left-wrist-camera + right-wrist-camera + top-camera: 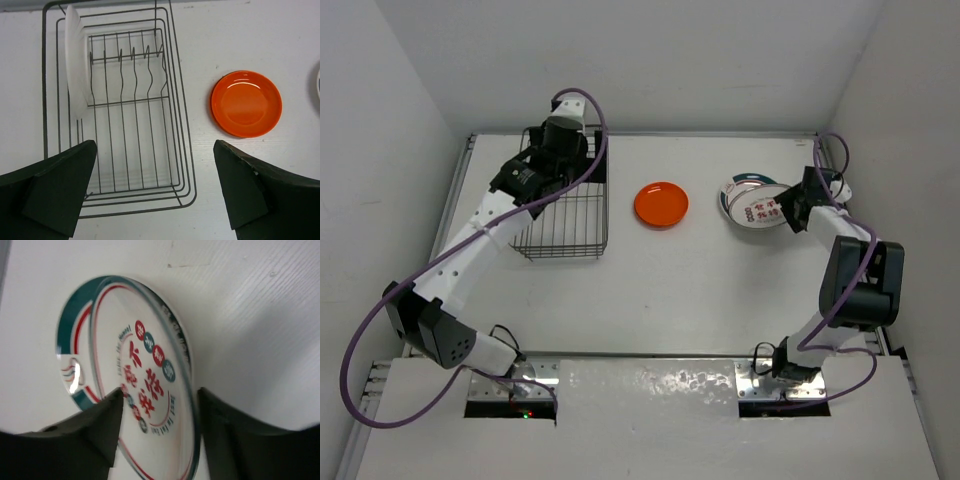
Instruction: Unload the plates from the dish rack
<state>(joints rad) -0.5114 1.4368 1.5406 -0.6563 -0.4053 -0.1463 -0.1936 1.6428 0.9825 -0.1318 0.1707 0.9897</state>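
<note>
Dark wire dish rack [570, 225]: far left of the desk [670, 290], long side running away from the arm bases.
White plate [75, 60]: the only plate seen inside the rack. It stands on edge against the left-hand wall in the wrist view, with its width lying along the rack's long side.
Left gripper [155, 195]: hangs over the rack with its jaws spread wide and nothing between them.
Key relation: the white plate lies ahead and to the left of the left gripper. The line between the fingers runs across the plate's thin edge, so a shift left probably lines up a rim pinch. The left arm is much the nearer.
Orange plate [661, 204]: flat on the desk, near the rack's right side and apart from it.
Printed plates [753, 200]: white with a teal-and-red ring, at the desk's right. The upper one sits tilted on a lower one.
Right gripper [160, 430]: a finger sits on either side of the upper plate's near rim. Whether it is clamped cannot be told.
Hidden: the arm covers the white plate in the top view, and the lower printed plate is mostly covered.
</note>
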